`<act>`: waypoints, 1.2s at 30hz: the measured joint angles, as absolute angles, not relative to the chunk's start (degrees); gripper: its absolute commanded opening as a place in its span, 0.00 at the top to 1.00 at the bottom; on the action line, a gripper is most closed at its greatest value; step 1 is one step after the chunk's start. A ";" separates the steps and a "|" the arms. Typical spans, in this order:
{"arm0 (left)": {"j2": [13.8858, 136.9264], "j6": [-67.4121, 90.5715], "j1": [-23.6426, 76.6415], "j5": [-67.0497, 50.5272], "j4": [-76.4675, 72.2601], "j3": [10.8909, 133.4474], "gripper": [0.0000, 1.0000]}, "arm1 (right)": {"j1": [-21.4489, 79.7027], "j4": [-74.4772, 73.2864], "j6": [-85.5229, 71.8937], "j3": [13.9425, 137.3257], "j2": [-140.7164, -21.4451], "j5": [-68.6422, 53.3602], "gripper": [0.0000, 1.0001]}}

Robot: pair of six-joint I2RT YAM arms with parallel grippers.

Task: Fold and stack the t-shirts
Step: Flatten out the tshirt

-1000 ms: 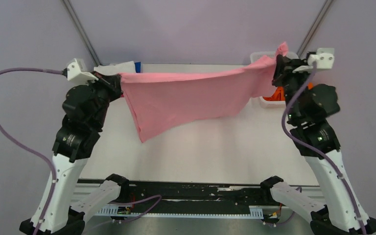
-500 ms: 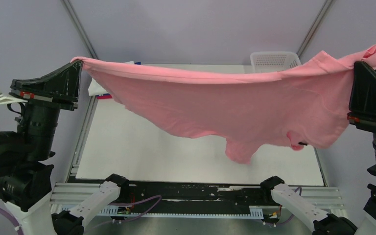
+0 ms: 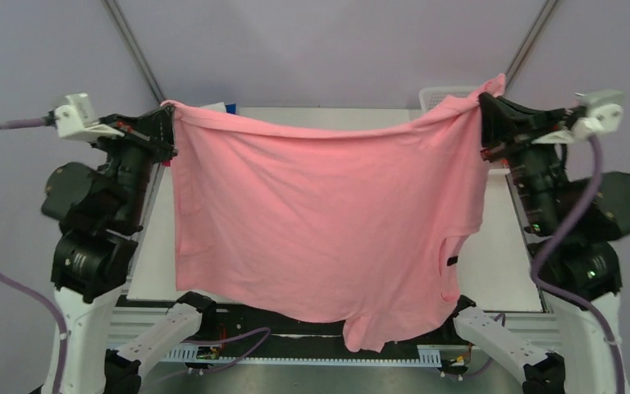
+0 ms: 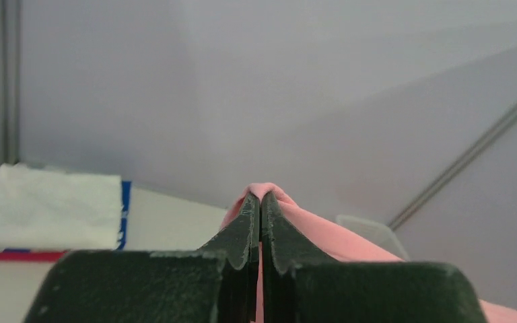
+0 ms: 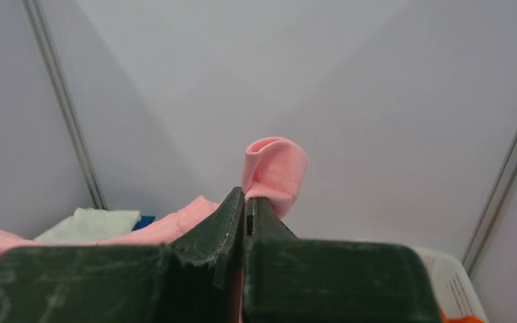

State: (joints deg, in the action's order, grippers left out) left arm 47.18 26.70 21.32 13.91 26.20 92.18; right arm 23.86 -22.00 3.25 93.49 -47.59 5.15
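pink t-shirt (image 3: 320,222) has dropped open above the white table (image 3: 504,271), left hand (image 3: 168,125) and right hand (image 3: 486,123) pinching it.

Plain light pink t-shirt (image 3: 320,222)

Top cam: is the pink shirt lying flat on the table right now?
No, the light pink t-shirt hangs spread in the air, its top corners pinched by the left pincer and the right pincer.
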 measured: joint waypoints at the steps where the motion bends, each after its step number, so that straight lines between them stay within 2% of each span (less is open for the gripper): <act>1: 47.90 26.44 21.32 16.49 26.00 89.91 1.00 | 23.86 -21.47 3.05 91.13 -48.64 6.63 1.00; 7: 60.73 26.81 19.81 34.02 25.54 77.28 1.00 | 23.24 -16.21 0.86 78.94 -60.16 15.99 1.00; 11: 79.55 31.11 13.58 33.56 25.80 74.50 1.00 | 20.32 -13.74 -4.27 77.25 -76.60 15.55 0.94; 13: 90.91 32.97 10.39 32.36 25.78 75.13 0.99 | 18.79 -12.14 -6.66 78.30 -90.00 14.28 0.89; 14: 96.79 33.61 9.37 31.77 26.39 76.51 0.89 | 18.28 -11.84 -7.14 78.72 -92.77 13.96 0.80; 15: 102.21 34.06 8.54 31.03 26.76 78.37 0.79 | 17.78 -12.82 -7.66 80.44 -97.93 13.72 0.57; 16: 106.98 34.54 7.90 30.35 27.59 80.66 0.47 | 17.45 -13.52 -8.19 83.02 -102.63 13.34 0.32; 18: 113.75 34.68 7.38 29.17 29.32 85.27 0.07 | 16.84 -14.74 -9.04 91.02 -112.68 12.73 0.03; 19: 116.25 35.27 7.38 28.58 30.55 88.20 0.02 | 16.69 -15.44 -9.28 94.89 -116.46 12.56 0.00; 21: 118.08 35.38 7.49 27.09 31.40 92.18 0.00 | 16.49 -16.71 -9.45 99.59 -120.18 11.84 0.00; 25: 115.52 35.70 7.57 23.86 30.13 94.85 0.00 | 16.36 -17.06 -10.57 99.22 -117.95 9.80 0.00; 29: 110.24 35.86 7.75 19.62 29.28 91.85 0.00 | 16.29 -16.56 -13.23 89.73 -108.81 6.72 0.00; 36: 99.39 36.23 8.12 9.28 27.94 78.56 0.00 | 15.92 -17.32 -19.92 68.36 -92.18 -0.14 0.00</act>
State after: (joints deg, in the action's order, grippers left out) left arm 99.39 36.23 8.12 9.28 27.94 78.56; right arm 15.92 -17.32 -19.92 68.36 -92.18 -0.14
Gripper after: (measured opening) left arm 0.997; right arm 0.998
